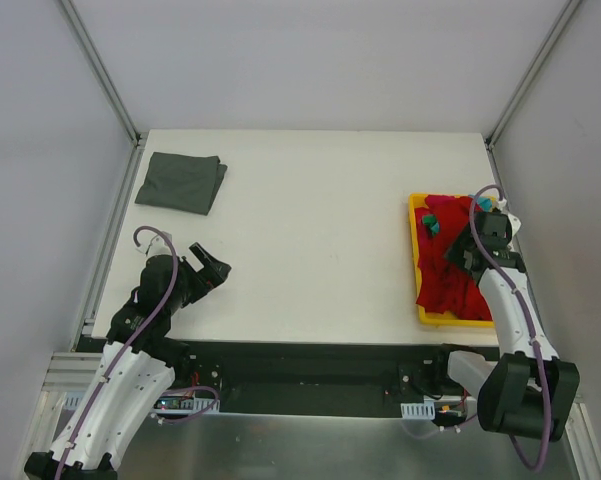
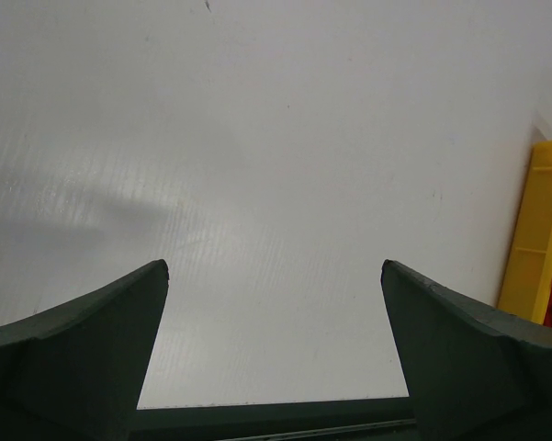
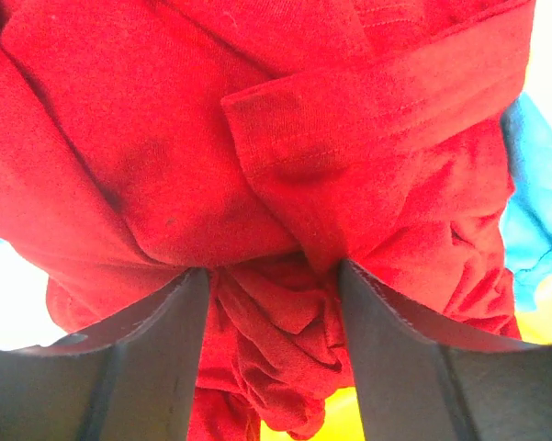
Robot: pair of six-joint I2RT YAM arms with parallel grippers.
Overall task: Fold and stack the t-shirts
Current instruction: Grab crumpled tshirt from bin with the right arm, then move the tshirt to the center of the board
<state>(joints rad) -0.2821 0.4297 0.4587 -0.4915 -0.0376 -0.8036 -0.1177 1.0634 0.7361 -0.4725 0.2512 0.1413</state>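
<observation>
Pick-up step: right tool [image 3: 274,271] in the yellow tray [image 1: 445,320], closing on a bunch of the red t-shirt [image 3: 165,138].

One dark grey t-shirt [image 1: 183,182] lies folded at the far left corner of the surface [image 1: 310,230]. The red one sits crumpled in the tray at right, w/ turquoise cloth [image 1: 430,218] beside it. Right arm reaches fwd, wrist tipped down into the pile. Left arm is bent near its base, left tool [image 2: 274,266] apart, over bare surface, holding nothing. Next, prob.: lift red shirt clear w/o dragging the turquoise along, carry it left to mid-surface, spread flat. Left tool will need to take a 2nd edge.
</observation>
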